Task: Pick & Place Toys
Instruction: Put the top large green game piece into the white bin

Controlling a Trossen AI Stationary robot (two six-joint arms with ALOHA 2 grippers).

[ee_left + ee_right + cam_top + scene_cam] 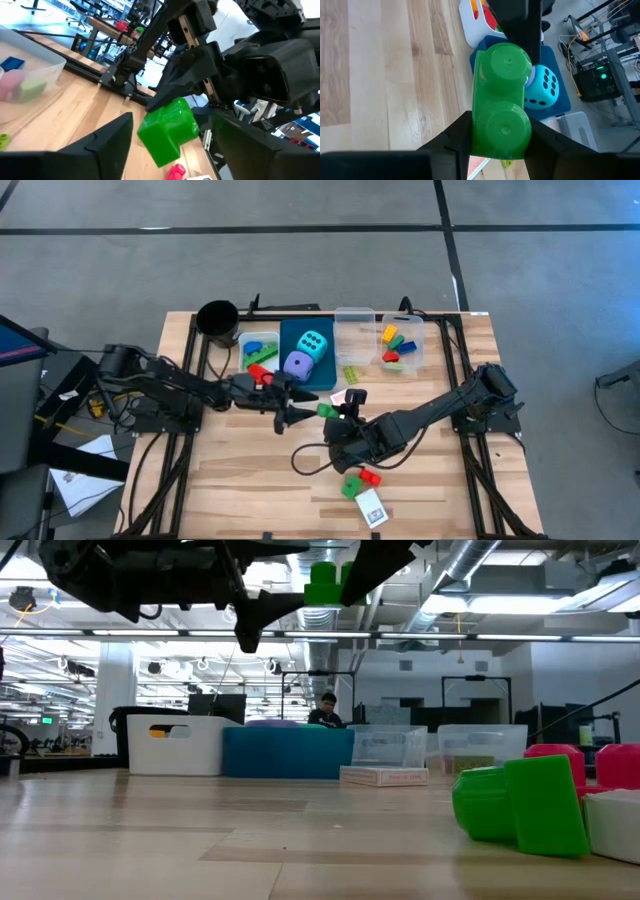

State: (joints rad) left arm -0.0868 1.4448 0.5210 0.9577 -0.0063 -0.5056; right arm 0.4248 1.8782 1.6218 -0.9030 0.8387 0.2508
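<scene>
So the right gripper (501, 137) is clamped on a green two-stud brick (501, 102), holding it up off the bench (240, 480). The left gripper (300, 408) sits right beside it with its fingers (95, 150) spread, the brick between them but not touching. Just past the brick, a cyan die (542, 90) sits in the blue bin (292, 340).

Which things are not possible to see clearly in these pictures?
- Low view: bin contents, hidden by the white bin and blue bin walls.
- High view: the green brick, too small to tell which gripper grips it.
- Low view: the red bricks, cut off by the edge.
</scene>
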